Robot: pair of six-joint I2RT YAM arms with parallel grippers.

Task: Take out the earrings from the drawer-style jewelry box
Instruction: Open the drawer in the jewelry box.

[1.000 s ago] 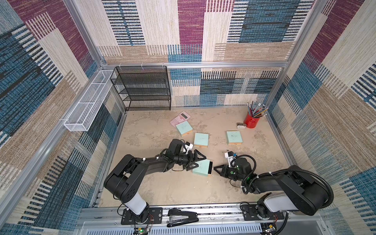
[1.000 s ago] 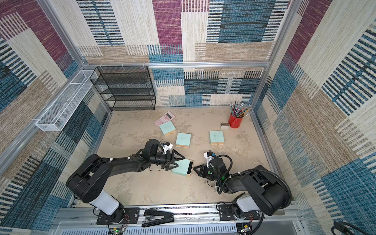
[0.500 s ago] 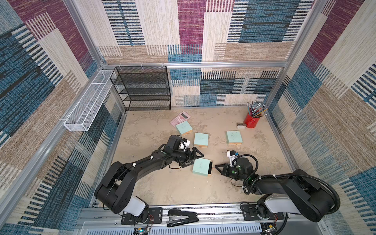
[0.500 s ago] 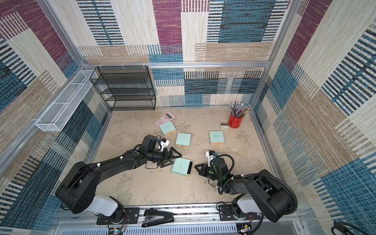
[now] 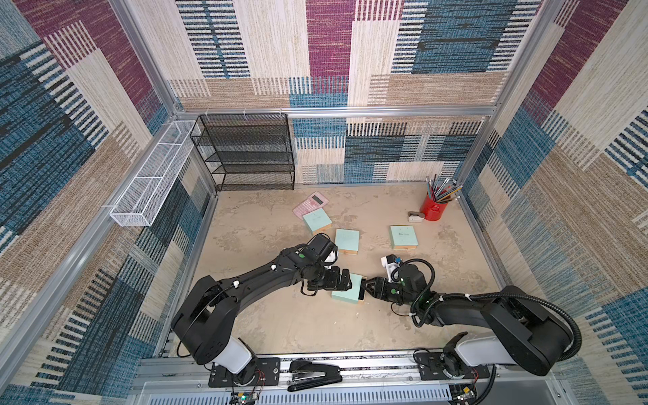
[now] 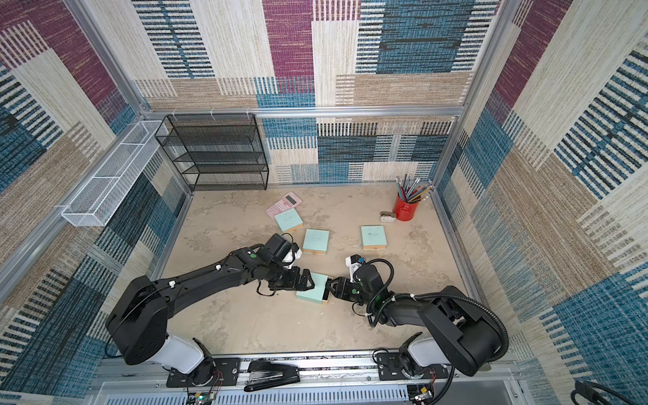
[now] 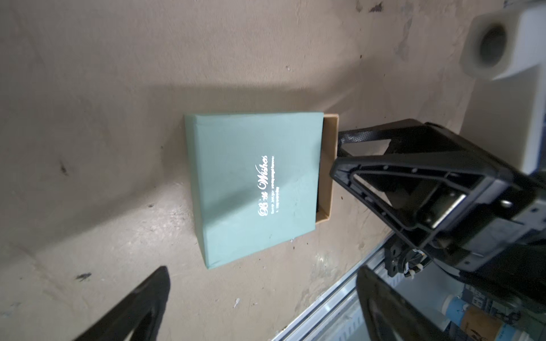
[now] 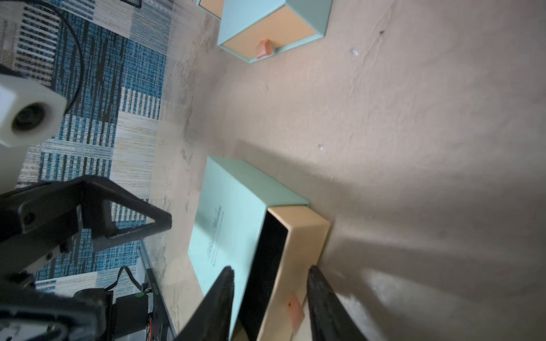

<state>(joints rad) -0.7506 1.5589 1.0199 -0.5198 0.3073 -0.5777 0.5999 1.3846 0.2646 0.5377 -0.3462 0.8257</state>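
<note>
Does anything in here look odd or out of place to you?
Only one mint-green box, lying askew between the left hand and the right hand, has its tan drawer slid partly out; the other three boxes look shut. Also, a black stapler sits on the front rail.

Inventory by kind, counted in both top views.
Boxes (image 5: pixel 404 236), mint-green: four; three shut, one with drawer (image 5: pixel 361 296) part out. Calculator (image 5: pixel 310 204), pink: one. Cup (image 5: pixel 434 210), red: one, holding pencils (image 5: pixel 440 187) too bunched to count. Small white item (image 5: pixel 416 217) beside cup: one. Shelf (image 5: pixel 245 154), black mesh: one. Basket (image 5: pixel 150 182), white wire: one. Stapler (image 5: pixel 314 376), black: one. Arms (image 5: pixel 252 282): two.
</note>
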